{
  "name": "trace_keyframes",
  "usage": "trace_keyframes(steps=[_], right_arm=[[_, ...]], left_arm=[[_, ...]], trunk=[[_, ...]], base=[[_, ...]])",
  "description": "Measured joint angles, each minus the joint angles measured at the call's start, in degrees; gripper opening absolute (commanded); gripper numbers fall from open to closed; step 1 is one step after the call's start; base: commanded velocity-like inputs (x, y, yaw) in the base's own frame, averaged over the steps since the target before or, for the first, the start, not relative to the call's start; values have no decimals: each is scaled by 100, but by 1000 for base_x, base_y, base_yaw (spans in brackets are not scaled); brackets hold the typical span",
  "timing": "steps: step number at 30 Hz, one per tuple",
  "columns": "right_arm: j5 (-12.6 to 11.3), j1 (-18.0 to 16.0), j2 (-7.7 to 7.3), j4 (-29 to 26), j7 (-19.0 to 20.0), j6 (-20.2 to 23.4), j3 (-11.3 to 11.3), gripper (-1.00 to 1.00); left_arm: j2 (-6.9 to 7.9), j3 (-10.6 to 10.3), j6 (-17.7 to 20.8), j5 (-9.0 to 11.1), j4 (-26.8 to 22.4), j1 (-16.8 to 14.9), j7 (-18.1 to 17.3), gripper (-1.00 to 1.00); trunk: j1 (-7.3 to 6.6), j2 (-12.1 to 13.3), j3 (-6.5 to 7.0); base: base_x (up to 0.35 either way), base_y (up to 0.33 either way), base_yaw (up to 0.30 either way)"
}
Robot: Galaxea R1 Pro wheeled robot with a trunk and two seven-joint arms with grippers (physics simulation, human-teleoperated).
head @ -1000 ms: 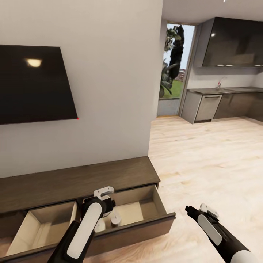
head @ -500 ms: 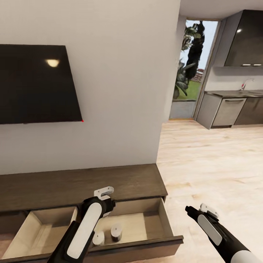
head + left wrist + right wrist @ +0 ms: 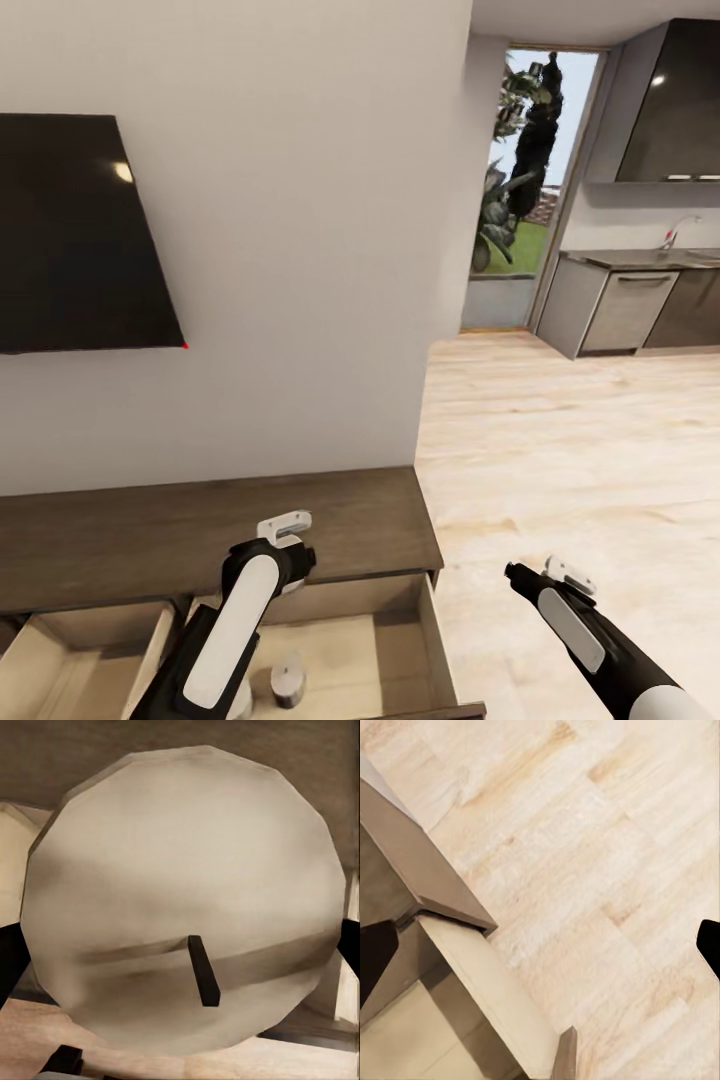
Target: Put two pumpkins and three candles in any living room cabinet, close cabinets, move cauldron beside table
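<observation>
The cabinet [image 3: 200, 530] runs along the wall below me, with two drawers pulled open showing pale tan insides. Two candles stand in the right drawer [image 3: 400, 640]. My left gripper [image 3: 292, 562] hangs over that drawer, and in the left wrist view it is shut on another candle [image 3: 180, 870], whose whitish top and dark wick face the camera between the dark fingers [image 3: 11, 964]. My right gripper [image 3: 513, 574] floats over the wooden floor to the right of the cabinet, open with nothing between its fingers [image 3: 709, 945]. The drawer's corner [image 3: 450, 915] lies below it.
A black TV [image 3: 70, 230] hangs on the grey wall above the cabinet. Pale wood floor [image 3: 560, 470] stretches to the right toward a kitchen counter [image 3: 620, 300] with dark cupboards and a tall window with plants [image 3: 520, 180].
The camera has moved: the cabinet and TV sit lower and further left in the picture. Two candles still show in the drawer, one now mostly hidden behind the left arm. Both arms keep their pose.
</observation>
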Motion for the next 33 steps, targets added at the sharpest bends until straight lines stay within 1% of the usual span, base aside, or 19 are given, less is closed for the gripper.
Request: trace_keyframes(steps=[4,9,14,24,33], right_arm=[[0,2,6,4,3,0,0,100],[-11,0,8,0,2,4,-2,100],[-38,0,0,0,5,12,-8,100],[-47,0,-1,-1,0,33,-9,100],[-47,0,-1,0,1,43,-9,100]], left_arm=[[0,2,0,0,-1,1,-1,-100],[-1,3,1,0,-2,0,-1,-100],[-1,-6,1,-4,0,1,-1,-100],[-1,-8,-1,0,-2,0,-1,-100],[-4,-139,-8,6,-2,-3,-31,-100]], trunk=[[0,0,0],[0,0,0],[3,0,0],[3,0,0],[3,0,0]], base=[[273,-176,0],[251,-48,0],[42,-16,0],[24,-89,0],[1,-9,0]])
